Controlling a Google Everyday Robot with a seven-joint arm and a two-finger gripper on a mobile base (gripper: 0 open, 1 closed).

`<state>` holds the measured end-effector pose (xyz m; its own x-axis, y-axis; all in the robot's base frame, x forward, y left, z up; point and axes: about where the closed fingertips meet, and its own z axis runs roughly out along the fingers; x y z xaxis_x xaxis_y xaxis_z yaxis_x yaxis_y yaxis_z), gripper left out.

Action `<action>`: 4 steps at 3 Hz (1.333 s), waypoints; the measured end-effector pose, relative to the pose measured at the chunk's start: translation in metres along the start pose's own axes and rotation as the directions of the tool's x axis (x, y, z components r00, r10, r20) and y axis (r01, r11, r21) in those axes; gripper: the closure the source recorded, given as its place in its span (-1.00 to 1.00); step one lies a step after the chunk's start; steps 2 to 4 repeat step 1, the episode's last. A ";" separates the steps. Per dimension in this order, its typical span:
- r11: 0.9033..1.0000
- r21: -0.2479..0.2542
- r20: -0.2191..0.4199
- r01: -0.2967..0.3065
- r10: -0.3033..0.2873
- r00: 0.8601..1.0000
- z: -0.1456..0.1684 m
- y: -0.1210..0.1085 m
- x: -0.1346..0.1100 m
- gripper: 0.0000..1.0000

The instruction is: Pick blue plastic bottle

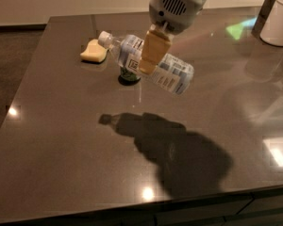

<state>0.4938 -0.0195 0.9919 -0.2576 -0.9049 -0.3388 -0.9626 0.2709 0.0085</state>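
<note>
- The gripper claw (150, 60) is in the upper middle of the frame, hanging down from the white arm housing (177, 4), and it is closed around the blue plastic bottle (172, 74).
- One tan finger (153, 51) crosses the front of the bottle near the middle of its length; the other finger is hidden behind the bottle.
- The bottle is held above the table (61, 140) and does not touch it.
- It lies tilted: the white cap (104, 36) points to the upper left of the frame, and the bottom end is lower, toward the right.
- About one half of the bottle sticks out on each side of the gripper claw, the cap end to the left and the labelled end to the right.
- The dark shadow (179, 149) of the bottle and the arm falls on the table lower in the frame, apart from the bottle itself.
- A green can (129, 75) stands on the table under the bottle and is mostly covered by it.
- A yellow sponge (94, 52) lies on the table just left of the cap end.
- A white object (278, 18) stands in the upper right corner.
</note>
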 end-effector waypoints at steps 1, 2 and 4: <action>1.000 0.017 0.024 0.002 -0.002 1.000 0.001 -0.004 -0.007 1.00; 1.000 0.017 0.024 0.002 -0.002 1.000 0.001 -0.004 -0.007 1.00; 1.000 0.017 0.024 0.002 -0.002 1.000 0.001 -0.004 -0.007 1.00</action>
